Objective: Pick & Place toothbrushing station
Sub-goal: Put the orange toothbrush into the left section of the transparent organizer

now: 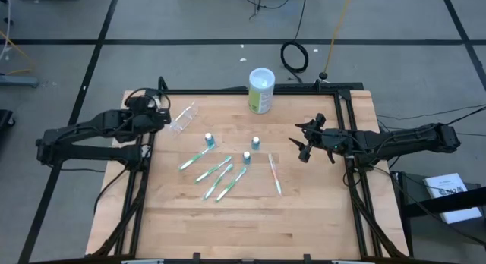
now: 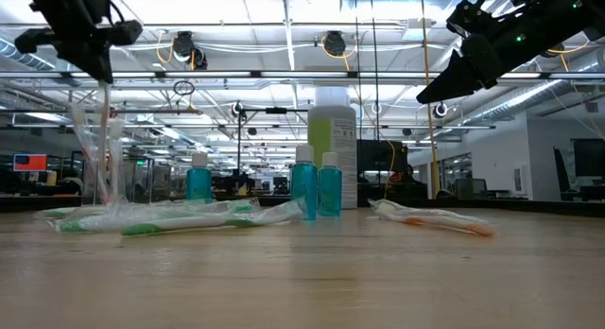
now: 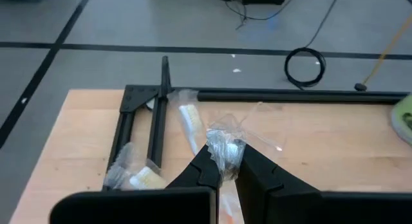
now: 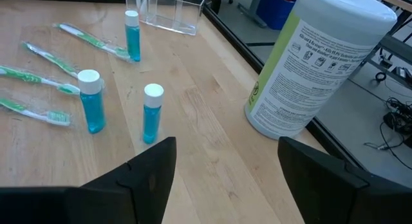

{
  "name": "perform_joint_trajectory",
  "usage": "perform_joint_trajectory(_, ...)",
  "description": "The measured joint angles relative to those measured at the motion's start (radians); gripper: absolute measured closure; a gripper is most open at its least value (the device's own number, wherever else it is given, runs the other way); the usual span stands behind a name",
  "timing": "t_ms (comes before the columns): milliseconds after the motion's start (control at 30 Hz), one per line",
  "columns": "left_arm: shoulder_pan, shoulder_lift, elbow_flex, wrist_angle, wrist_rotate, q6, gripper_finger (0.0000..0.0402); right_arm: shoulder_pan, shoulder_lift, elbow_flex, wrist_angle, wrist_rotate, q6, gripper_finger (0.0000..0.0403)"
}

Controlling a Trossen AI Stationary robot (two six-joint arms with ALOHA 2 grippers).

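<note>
A small clear plastic cup (image 1: 183, 117) (image 4: 168, 10) stands near the table's far left corner. My left gripper (image 3: 225, 161) (image 2: 102, 72) hovers beside it, shut on a clear-wrapped pale toothbrush (image 2: 104, 140). Several green-and-white toothbrushes (image 1: 215, 171) lie flat mid-table, and a pale pinkish one (image 1: 274, 174) lies to their right. Three teal white-capped tubes (image 1: 247, 156) stand upright among them. My right gripper (image 1: 302, 140) (image 4: 225, 150) hangs open above the table's right half, holding nothing. My left gripper pinches the crumpled clear wrapper (image 3: 226, 147) of the toothbrush between its two fingers, slanting down from the table's left side. The brush (image 2: 104, 178) hangs nearly upright below the fingers. I cannot tell whether its lower end is inside the cup or touches anything.
A tall green-and-white canister (image 1: 260, 89) (image 4: 309, 63) stands at the far edge, mid-table. A black frame (image 1: 345, 105) runs along the far and side edges. The near half of the wooden table (image 1: 250, 226) is bare.
</note>
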Motion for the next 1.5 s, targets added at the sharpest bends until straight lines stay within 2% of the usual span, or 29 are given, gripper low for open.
perform_joint_trajectory(300, 0.047, 0.001, -0.176, 0.186, 0.028, 0.011, 0.0378, 0.000, 0.000, 0.000, 0.000, 0.000, 0.000, 0.0140)
perform_joint_trajectory(800, 0.050, 0.000, -0.223, 0.180, -0.008, -0.023, 0.0372, 0.000, 0.000, 0.000, 0.000, 0.000, 0.004, 0.0140)
perform_joint_trajectory(933, 0.050, 0.000, -0.224, 0.178, 0.024, 0.017, 0.0326, 0.000, 0.000, 0.000, 0.000, 0.000, 0.009, 0.0140)
perform_joint_trajectory(1133, 0.050, -0.019, -0.225, 0.174, 0.028, 0.019, 0.0211, 0.000, 0.000, 0.000, 0.000, 0.000, 0.011, 0.0140)
perform_joint_trajectory(1233, 0.050, -0.040, -0.222, 0.174, 0.024, 0.029, 0.0166, 0.000, 0.000, 0.000, -0.001, 0.000, 0.011, 0.0140)
perform_joint_trajectory(1367, 0.050, -0.068, -0.189, 0.169, 0.019, 0.036, 0.0135, 0.000, 0.000, 0.000, -0.001, 0.000, 0.011, 0.0140)
perform_joint_trajectory(1500, 0.050, -0.095, -0.136, 0.157, 0.015, 0.076, 0.0127, 0.000, 0.000, 0.000, -0.001, 0.000, 0.011, 0.0140)
